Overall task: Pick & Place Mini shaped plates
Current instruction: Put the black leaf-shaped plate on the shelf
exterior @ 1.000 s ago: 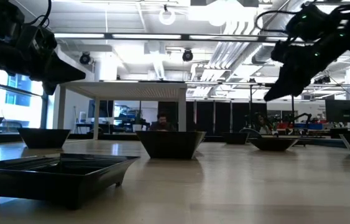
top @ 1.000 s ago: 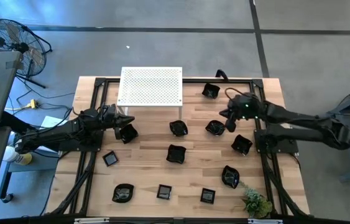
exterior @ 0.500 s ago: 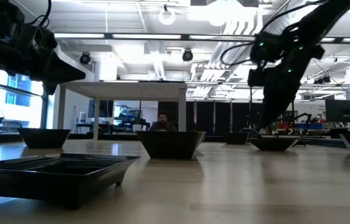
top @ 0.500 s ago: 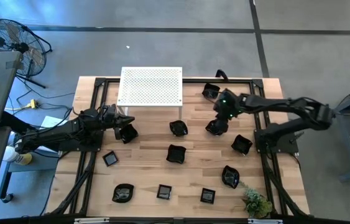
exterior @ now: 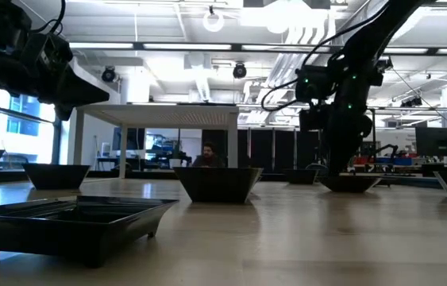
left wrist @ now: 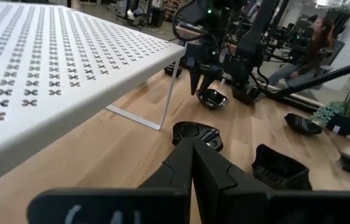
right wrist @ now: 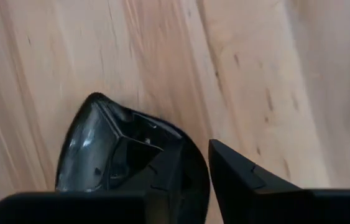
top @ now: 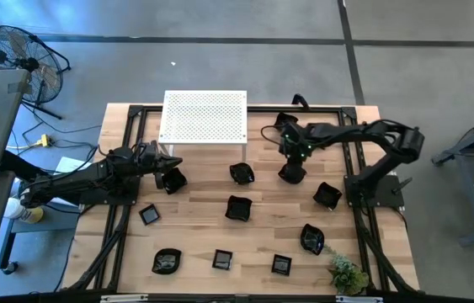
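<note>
Over on the left, the left gripper (top: 162,166) hangs beside the white platform (top: 204,116), fingers pressed together, nothing visibly pinched between them in its wrist view, a dish (top: 173,179) on the wood just by it. Across the table the black plates lie scattered: a centre dish (top: 238,207), another (top: 242,173) near the platform's leg, a row along the near edge. Now the action: the right gripper (top: 291,154) hangs over a plate (top: 292,173) right of centre, another plate (top: 285,123) behind it. The right wrist view shows the fingers (right wrist: 240,177) parted a little, one inside the bowl and one outside the rim of that plate (right wrist: 100,155), so the wall sits in the gap, though not yet clamped as far as I can tell. To do this well, I'd say close squarely on the rim and lift straight, since the glossy wall looks likely to slip. The overhead view gives the layout but hides the straddle; the wrist camera shows that. The low view shows the gripper (exterior: 337,147) down at dish level, and a person beyond the table.
</note>
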`<state>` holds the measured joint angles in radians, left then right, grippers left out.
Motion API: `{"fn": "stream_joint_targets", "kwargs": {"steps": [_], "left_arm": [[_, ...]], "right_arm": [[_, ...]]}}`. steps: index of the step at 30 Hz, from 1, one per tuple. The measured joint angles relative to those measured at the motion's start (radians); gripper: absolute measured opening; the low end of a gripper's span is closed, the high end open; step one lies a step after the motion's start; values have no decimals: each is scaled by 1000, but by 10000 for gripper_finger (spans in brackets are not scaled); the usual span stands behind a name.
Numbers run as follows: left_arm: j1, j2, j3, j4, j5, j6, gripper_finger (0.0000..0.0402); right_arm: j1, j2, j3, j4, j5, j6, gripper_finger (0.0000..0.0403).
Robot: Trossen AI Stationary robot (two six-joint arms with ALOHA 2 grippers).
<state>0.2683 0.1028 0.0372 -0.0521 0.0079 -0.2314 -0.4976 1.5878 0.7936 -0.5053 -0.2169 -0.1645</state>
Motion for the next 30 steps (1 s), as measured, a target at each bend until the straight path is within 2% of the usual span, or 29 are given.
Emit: {"fn": "stream_joint_targets", "kwargs": {"steps": [10, 21, 30], "left_arm": [[0, 0, 0, 0, -5, 25, 1], [0, 0, -1, 3, -16, 25, 1], [0, 0, -1, 4, -22, 25, 1]], "right_arm": [[0, -4, 6, -5, -41, 17, 4], [0, -24, 19, -66, -91, 43, 3], [0, -24, 186, -211, -80, 19, 2]]}}
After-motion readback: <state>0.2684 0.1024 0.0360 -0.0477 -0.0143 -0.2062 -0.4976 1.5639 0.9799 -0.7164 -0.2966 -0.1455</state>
